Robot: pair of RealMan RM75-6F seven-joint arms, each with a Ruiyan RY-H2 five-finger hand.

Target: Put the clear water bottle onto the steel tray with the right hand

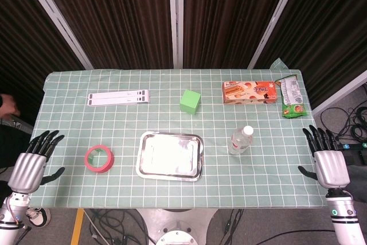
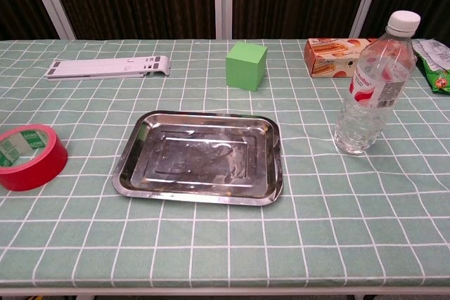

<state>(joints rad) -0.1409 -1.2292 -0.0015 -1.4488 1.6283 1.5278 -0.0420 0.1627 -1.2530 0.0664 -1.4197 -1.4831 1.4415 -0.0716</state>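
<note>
The clear water bottle (image 1: 240, 140) (image 2: 371, 86) stands upright with a white cap and a red-and-white label, just right of the steel tray (image 1: 170, 155) (image 2: 200, 157). The tray lies bare near the table's front middle. My right hand (image 1: 327, 158) hovers at the table's right front edge, fingers spread and holding nothing, well to the right of the bottle. At the left front edge my left hand (image 1: 33, 160) is likewise spread and holds nothing. Neither hand shows in the chest view.
A red tape roll (image 1: 99, 158) (image 2: 27, 156) lies left of the tray. Behind the tray are a green cube (image 1: 190, 101) (image 2: 246, 65), a white flat stand (image 1: 118, 97), an orange snack box (image 1: 249, 92) and a green snack bag (image 1: 292, 98).
</note>
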